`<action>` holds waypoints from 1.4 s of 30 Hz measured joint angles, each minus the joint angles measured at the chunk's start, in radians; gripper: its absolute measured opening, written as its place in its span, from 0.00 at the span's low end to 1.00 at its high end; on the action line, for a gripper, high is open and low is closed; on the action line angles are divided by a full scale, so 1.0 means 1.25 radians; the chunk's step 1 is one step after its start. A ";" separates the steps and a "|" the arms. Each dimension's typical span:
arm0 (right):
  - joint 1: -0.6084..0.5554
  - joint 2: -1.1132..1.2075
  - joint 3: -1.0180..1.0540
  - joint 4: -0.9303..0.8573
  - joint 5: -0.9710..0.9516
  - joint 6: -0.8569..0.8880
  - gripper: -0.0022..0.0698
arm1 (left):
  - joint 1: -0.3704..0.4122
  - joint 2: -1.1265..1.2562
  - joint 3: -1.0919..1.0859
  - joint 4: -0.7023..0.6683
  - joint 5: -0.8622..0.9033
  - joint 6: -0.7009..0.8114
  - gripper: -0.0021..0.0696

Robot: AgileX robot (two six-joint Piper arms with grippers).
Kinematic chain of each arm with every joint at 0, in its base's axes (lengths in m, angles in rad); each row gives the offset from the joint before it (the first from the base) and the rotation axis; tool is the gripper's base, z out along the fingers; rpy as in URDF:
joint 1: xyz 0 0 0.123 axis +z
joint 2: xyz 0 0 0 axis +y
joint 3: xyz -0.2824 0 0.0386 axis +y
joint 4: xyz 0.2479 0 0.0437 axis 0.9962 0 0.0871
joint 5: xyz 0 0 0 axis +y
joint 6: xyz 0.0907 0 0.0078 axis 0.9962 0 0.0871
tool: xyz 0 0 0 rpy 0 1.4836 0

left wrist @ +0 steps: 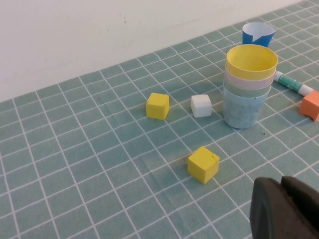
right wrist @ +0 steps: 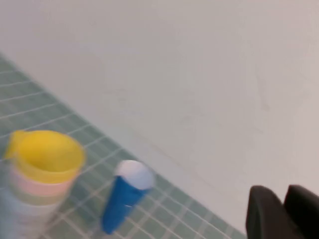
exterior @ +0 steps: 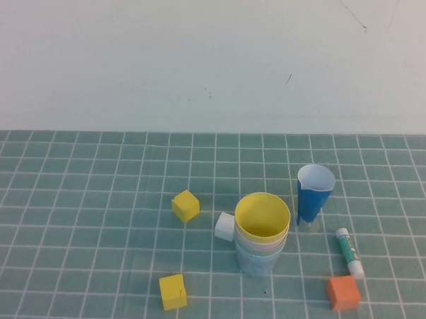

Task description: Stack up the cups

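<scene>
Four smooth tapered plastic cups (exterior: pixel 261 232) stand nested on the gridded mat (exterior: pixel 76 217). The left gripper (left wrist: pixel 285 209) is closed and empty; the right gripper (right wrist: pixel 283 211) holds nothing, its gap unclear.

Yellow cup (exterior: pixel 262 215) atop pastel stack

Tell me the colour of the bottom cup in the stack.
Light blue: the bottom cup shows best in the left wrist view, under the green, pink and yellow ones.
</scene>
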 joint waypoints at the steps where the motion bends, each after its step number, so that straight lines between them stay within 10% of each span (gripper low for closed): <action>1: -0.039 -0.043 0.029 -0.065 -0.004 0.083 0.14 | 0.000 0.000 0.000 -0.001 0.000 0.000 0.03; 11: -0.404 -0.343 0.175 -0.635 0.256 0.831 0.14 | 0.000 0.000 0.000 -0.001 0.000 0.002 0.03; 42: -0.389 -0.355 0.174 -0.675 0.384 0.888 0.14 | 0.000 0.000 0.000 -0.001 0.000 0.000 0.03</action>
